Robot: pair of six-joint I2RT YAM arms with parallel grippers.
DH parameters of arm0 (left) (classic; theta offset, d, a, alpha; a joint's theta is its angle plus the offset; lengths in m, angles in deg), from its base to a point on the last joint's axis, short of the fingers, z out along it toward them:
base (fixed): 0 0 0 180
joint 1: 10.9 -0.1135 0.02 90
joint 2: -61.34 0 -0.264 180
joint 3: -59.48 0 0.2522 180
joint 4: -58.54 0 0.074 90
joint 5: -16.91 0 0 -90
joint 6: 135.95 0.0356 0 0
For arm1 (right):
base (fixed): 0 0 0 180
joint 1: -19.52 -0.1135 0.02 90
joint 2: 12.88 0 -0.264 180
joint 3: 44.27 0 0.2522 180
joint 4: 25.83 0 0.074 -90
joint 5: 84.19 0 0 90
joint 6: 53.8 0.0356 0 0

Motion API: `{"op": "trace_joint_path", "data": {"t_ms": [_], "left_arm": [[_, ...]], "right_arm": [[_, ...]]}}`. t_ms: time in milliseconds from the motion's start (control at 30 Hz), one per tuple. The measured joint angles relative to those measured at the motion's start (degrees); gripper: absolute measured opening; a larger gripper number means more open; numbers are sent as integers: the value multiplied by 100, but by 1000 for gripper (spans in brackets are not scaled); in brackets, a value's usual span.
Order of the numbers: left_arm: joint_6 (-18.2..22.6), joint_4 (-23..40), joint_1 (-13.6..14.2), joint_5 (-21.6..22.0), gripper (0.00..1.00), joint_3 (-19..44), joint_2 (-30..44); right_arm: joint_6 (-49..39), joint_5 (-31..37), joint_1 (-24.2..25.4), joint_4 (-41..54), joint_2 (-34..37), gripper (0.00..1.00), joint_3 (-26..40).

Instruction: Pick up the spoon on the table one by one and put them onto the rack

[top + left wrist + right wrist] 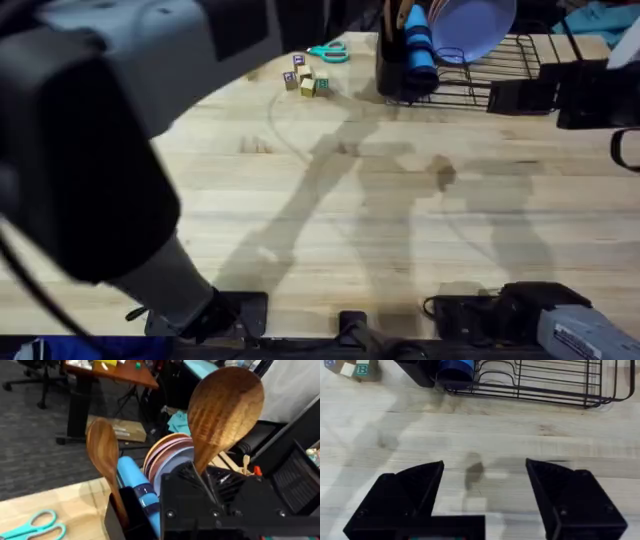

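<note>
Left arm rises close under the overhead camera, large and blurred. In the left wrist view the left gripper (210,491) pinches the handle of a wooden spoon (225,407), bowl up, held above the rack.

Right gripper (485,490): fingers spread wide, nothing between them, hovering over bare tabletop (470,435) in front of the rack.

Black wire rack (500,70) sits at the far edge of the tabletop (330,210). Its black utensil holder (395,75) is at the rack's left end. A second wooden spoon (103,452) stands upright in the holder, bowl up, beside a blue cylindrical object (137,487). Plates (167,457) stand on edge in the rack just right of the holder; in the overhead view a lavender plate (470,25) leans there.

Left of the rack: small lettered toy blocks (305,80) clustered on the tabletop, and just beyond them teal-handled scissors (330,52), lying flat near the far edge.
</note>
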Motion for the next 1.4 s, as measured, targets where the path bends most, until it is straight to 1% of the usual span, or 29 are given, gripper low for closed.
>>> {"op": "trace_joint_path", "data": {"t_ms": [267,667,800,933,1100,1200,1367,1400], "left_arm": [[-154,-338,-7,0,45,0,485],[-194,-314,-7,0,45,0,718],[-196,1,-7,0,45,0,798],[-194,589,-7,31,45,0,820],[-194,1236,-9,202,45,0,820],[-194,1440,-11,244,45,0,820],[-194,1572,-11,289,45,0,820],[-160,1575,-11,293,99,0,820]], "right_arm": [[1,0,0,0,1,996,0],[1,0,0,0,-1,996,0],[1,0,0,0,-1,996,0],[1,0,0,0,1,996,0],[1,0,0,0,-1,996,0],[1,0,0,0,0,995,0],[-1,0,0,0,1,996,0],[1,0,0,0,0,996,0]]}}
